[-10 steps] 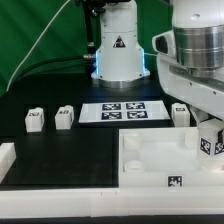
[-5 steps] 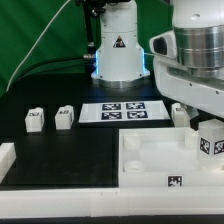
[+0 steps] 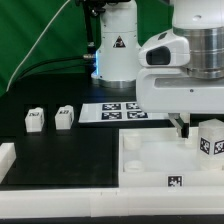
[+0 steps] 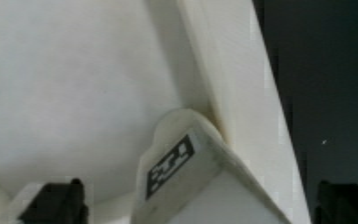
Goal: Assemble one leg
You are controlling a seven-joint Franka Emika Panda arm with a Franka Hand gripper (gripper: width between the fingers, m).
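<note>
A small white leg (image 3: 212, 138) with a square tag stands upright in the white tray's (image 3: 150, 165) near corner, at the exterior view's right. My gripper (image 3: 186, 124) hangs just to its left, above the tray's rim. In the wrist view the gripper (image 4: 199, 205) is open, with its dark fingertips (image 4: 55, 200) wide apart. The tagged leg (image 4: 190, 165) lies between and beyond them, against the tray wall (image 4: 229, 70). Nothing is held. Two more legs (image 3: 35, 120) (image 3: 65, 117) stand on the black table at the left.
The marker board (image 3: 118, 110) lies at mid table, partly covered by my arm. The robot base (image 3: 116, 50) stands behind it. A white ledge (image 3: 6, 160) runs along the table's left and front edges.
My gripper has opened, letting go of the leg in the tray corner, which stays upright. The arm now hides the fourth leg by the marker board.
</note>
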